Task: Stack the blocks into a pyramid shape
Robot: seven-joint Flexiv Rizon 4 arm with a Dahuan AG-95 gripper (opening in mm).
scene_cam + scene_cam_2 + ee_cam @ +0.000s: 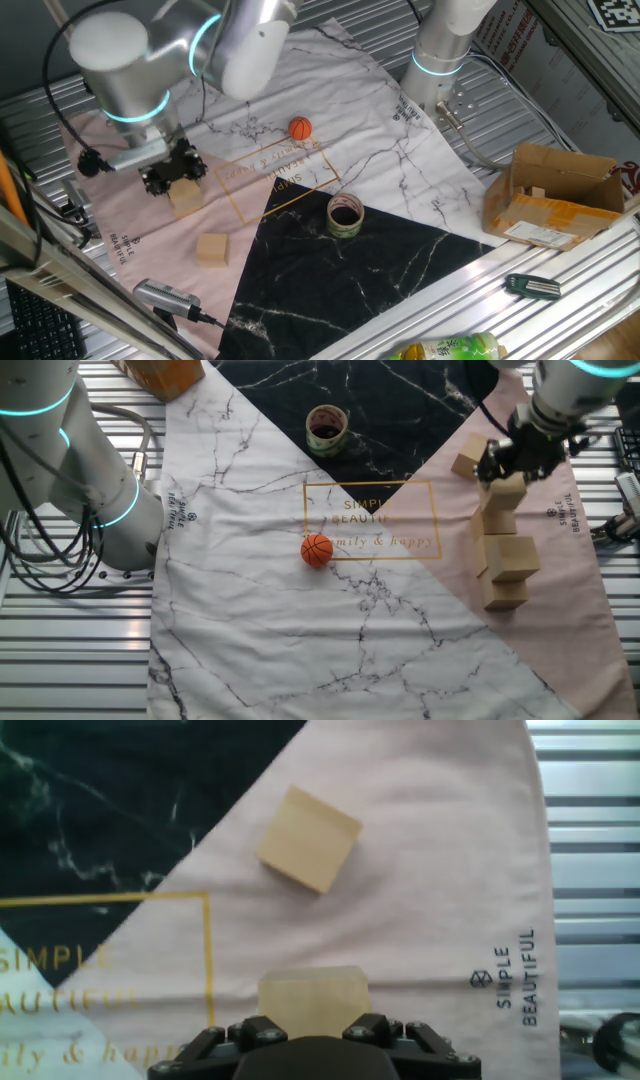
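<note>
My gripper (517, 466) hangs over the pink part of the cloth, shut on a light-tan wooden block (505, 491). In the hand view that block (313, 999) shows between the jaws at the bottom edge. Right below it sits a tight group of three more blocks (511, 557); I cannot tell how they are layered. One loose block (309, 839) lies apart, slightly turned, near the edge of the black cloth panel. In one fixed view the arm hides the group, and only the held block (186, 195) and the loose block (212, 248) show.
A small orange ball (316, 550) rests on the white marble cloth by the gold lettering. A tape roll (326, 426) stands on the black panel. A brown cardboard box (555, 195) sits at the table's far side, and a second robot base (105, 510) stands beside the cloth.
</note>
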